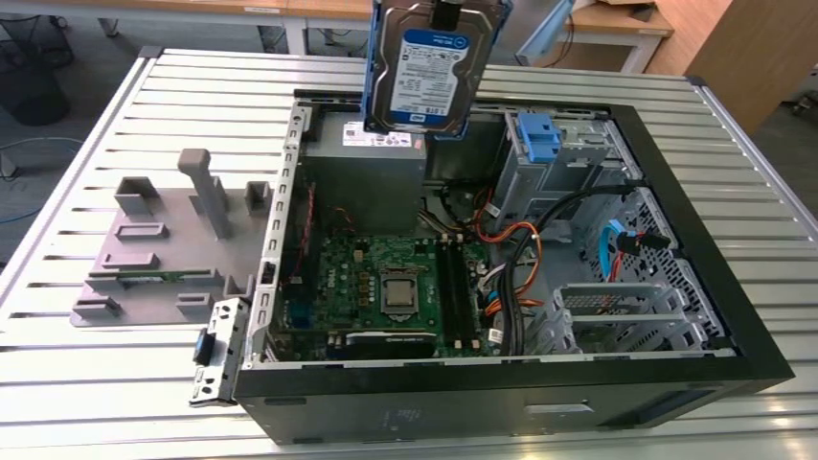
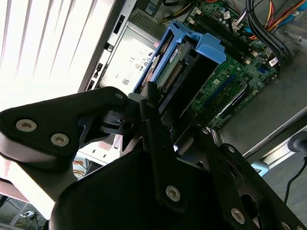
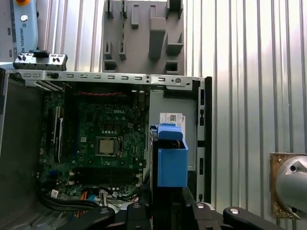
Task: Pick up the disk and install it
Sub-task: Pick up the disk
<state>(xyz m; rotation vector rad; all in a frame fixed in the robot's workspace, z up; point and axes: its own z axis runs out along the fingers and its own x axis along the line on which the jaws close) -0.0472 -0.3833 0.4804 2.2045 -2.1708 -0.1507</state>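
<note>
Exterior view: I see pincer (image 1: 445,13) clamped on disk (image 1: 422,81), hung upright.
Beneath pincer: grey power supply box (image 1: 364,168), inside open computer case (image 1: 722,321).

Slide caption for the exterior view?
Disk held upright above the open computer case, by the grey power supply, not yet installed.

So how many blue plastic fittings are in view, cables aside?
2. The bracket around the disk, held raised over the case; and the upright latch on the drive cage, toward the exterior view's right. More may be hidden.
</note>
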